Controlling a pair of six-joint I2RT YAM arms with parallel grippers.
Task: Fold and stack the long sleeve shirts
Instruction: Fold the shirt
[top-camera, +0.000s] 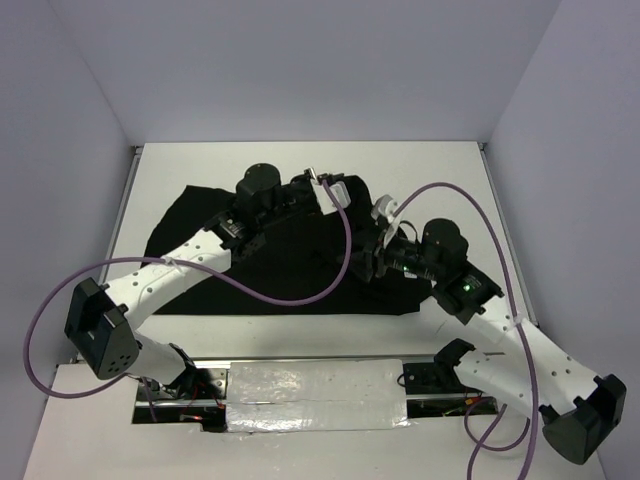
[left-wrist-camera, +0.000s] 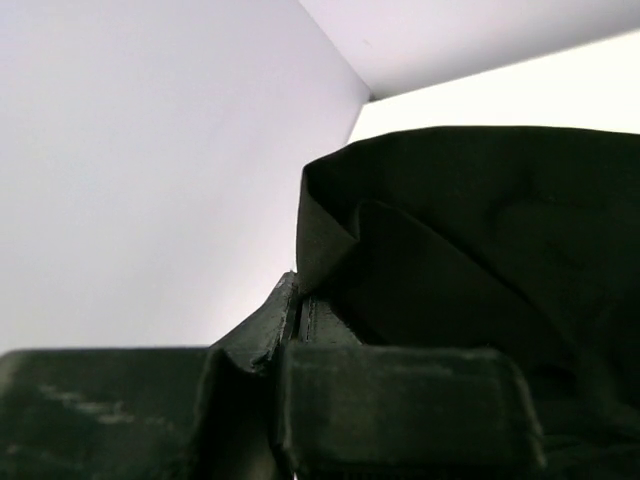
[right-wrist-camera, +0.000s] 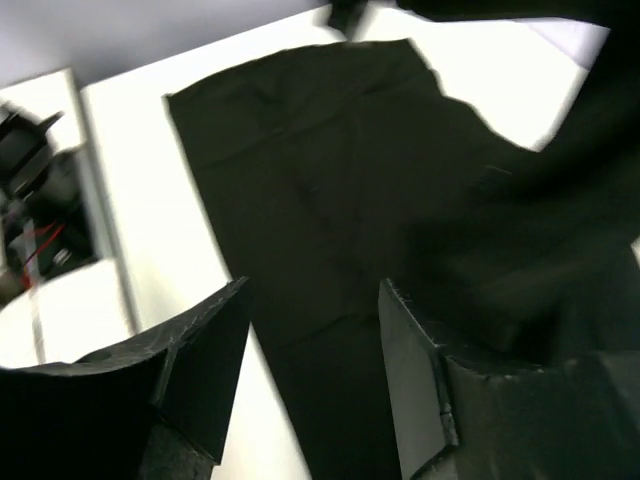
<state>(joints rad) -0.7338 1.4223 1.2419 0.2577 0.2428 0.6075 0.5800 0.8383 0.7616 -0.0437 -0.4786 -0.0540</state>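
We judge the shirt (top-camera: 190, 225) limp and light; left gripper (left-wrist-camera: 298, 312) pinches its upper edge, right gripper (right-wrist-camera: 315, 300) gapes empty; we'd grip corners.

The white table (top-camera: 300, 160) carries one black shirt (top-camera: 290, 255), spread over its middle. The cloth reaches close to the left edge and stops well short of the right edge. Its near hem runs fairly straight, parallel to the near edge. A bare white band lies along the far edge. A silver taped strip (top-camera: 315, 395) lies along the near edge.
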